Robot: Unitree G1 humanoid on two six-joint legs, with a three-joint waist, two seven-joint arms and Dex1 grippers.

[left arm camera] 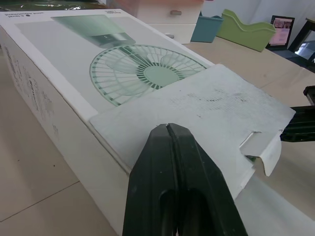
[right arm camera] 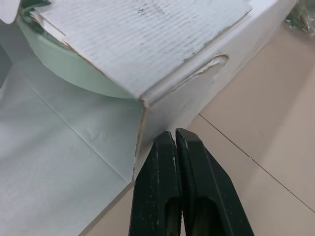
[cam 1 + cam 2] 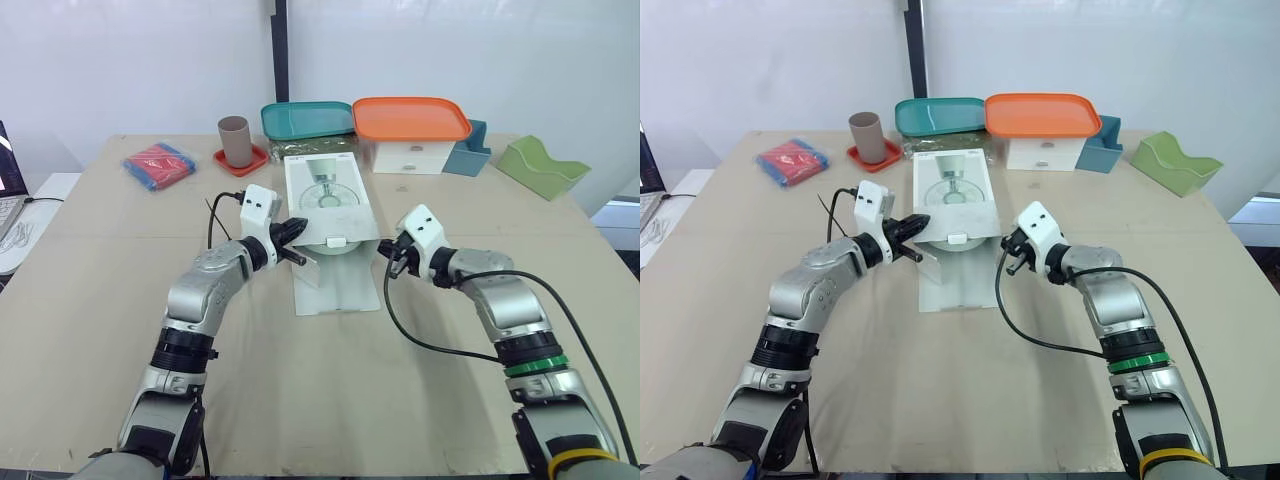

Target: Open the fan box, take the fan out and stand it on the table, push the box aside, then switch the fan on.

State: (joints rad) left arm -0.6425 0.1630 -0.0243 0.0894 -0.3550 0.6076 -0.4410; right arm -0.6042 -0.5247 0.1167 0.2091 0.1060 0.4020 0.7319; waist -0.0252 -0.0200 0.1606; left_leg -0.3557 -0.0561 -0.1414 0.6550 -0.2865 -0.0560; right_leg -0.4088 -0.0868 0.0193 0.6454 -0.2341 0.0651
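The white fan box (image 3: pixel 322 196) lies flat mid-table with a fan picture on top. Its near end is open: one flap (image 3: pixel 338 284) lies on the table, and another (image 1: pixel 206 105) is folded back over the top. Pale green fan (image 2: pixel 74 73) shows inside the opening. My left gripper (image 3: pixel 298 243) is shut, its tips against the folded-back flap at the box's near left corner. My right gripper (image 3: pixel 389 256) is shut with nothing in it, just off the near right corner.
Behind the box stand a brown cup (image 3: pixel 236 140) on a red coaster, a teal tray (image 3: pixel 305 120) and an orange-lidded white container (image 3: pixel 410 120). A blue holder (image 3: pixel 470 155) and a green one (image 3: pixel 540 168) sit far right. A red-blue packet (image 3: pixel 158 165) lies far left.
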